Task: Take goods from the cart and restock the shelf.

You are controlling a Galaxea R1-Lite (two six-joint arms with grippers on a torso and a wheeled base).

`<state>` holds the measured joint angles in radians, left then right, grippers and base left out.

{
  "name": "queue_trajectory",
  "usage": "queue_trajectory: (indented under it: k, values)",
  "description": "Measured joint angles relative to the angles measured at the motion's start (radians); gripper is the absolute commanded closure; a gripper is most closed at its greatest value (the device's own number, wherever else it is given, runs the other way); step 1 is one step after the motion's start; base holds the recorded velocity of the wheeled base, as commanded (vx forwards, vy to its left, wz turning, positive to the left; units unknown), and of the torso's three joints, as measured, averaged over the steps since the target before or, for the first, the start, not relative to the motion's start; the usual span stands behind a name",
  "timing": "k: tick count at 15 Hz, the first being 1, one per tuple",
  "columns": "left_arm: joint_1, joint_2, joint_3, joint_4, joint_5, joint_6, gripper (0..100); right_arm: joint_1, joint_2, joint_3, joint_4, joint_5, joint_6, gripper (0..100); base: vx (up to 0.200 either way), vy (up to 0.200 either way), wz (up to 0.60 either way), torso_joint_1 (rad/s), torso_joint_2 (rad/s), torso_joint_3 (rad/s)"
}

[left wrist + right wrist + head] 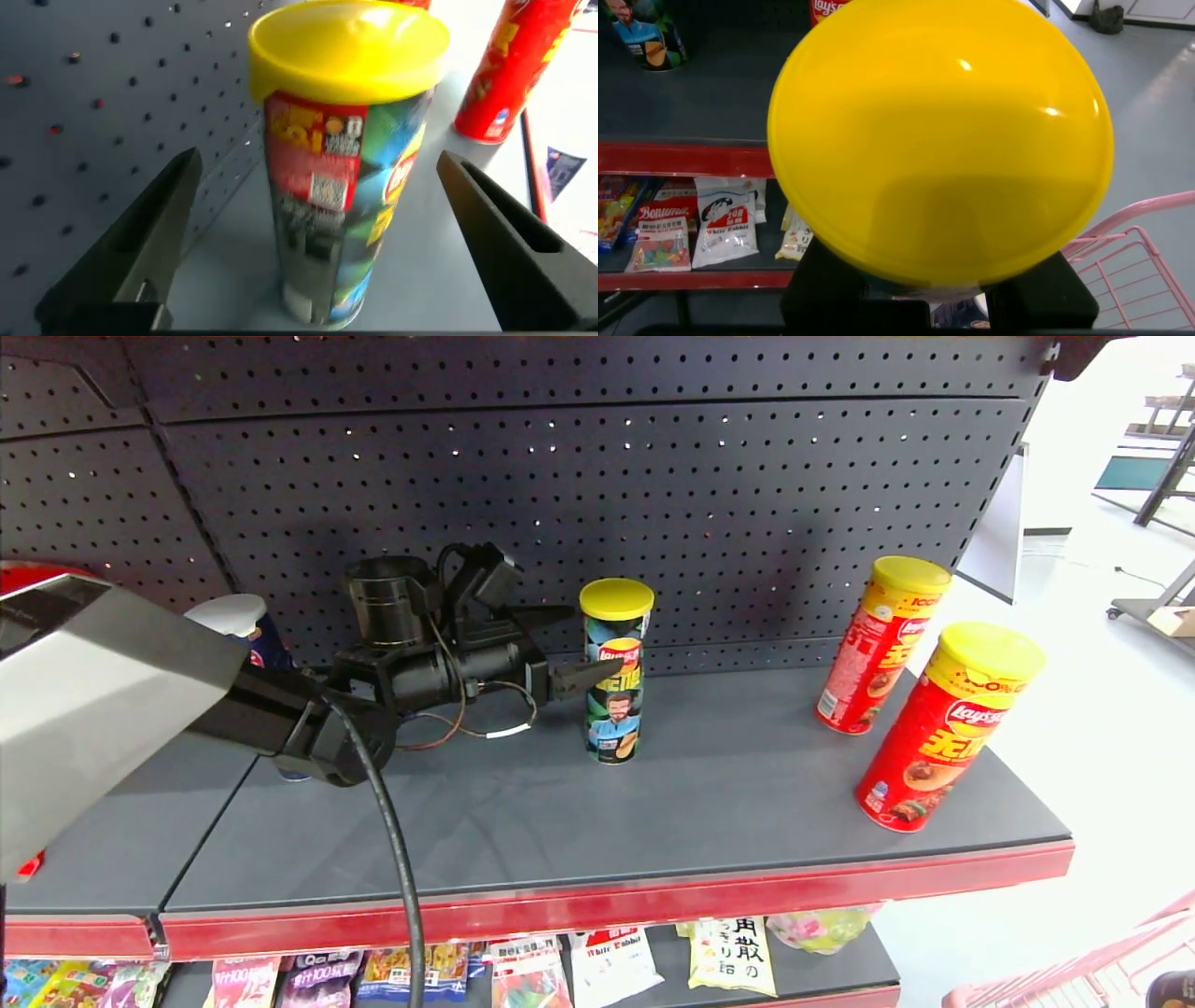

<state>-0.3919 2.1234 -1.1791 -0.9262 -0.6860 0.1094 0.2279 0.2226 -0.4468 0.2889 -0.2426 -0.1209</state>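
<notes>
Left fingers [149, 233] spread wide, set either side of green can [614, 686], gap seen on both sides; nothing gripped. Green can stood upright on shelf [653, 803], close to pegboard [653, 476]. Rear red can [882, 649] and front red can [943, 728] stood at shelf's right end, well apart from green can. Right fingers [831, 299] closed on yellow-lidded can [938, 140], lid turned to wrist camera; can held out in front of shelf, near pink cart [1148, 243].

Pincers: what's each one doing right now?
Left pincer: open, straddling the green can, not touching.
Right pincer: closed on a yellow-lidded can.
</notes>
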Motion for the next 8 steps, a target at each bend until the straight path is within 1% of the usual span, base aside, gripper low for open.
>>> queue_trajectory:
  k: [1,2,5,8]
  values:
    - [-0.011,0.011,-0.016,0.0,0.001,-0.016,0,0.0,0.001,0.0,0.001,0.0,0.0,100,0.0,0.0,0.0,0.0,0.0,0.0]
    - [-0.019,0.022,-0.031,-0.001,0.001,-0.022,0,-0.001,0.001,0.0,0.001,-0.001,0.0,100,0.0,0.0,0.0,0.0,0.0,0.0]
    - [-0.025,0.054,-0.086,0.0,0.002,-0.024,0,-0.003,0.001,0.0,0.001,-0.001,-0.001,100,0.0,0.0,0.0,0.0,0.0,0.0]
    - [-0.026,0.077,-0.1,0.003,0.001,-0.025,0,-0.004,0.001,0.001,0.001,-0.001,-0.002,100,0.0,0.0,0.0,0.0,0.0,0.0]
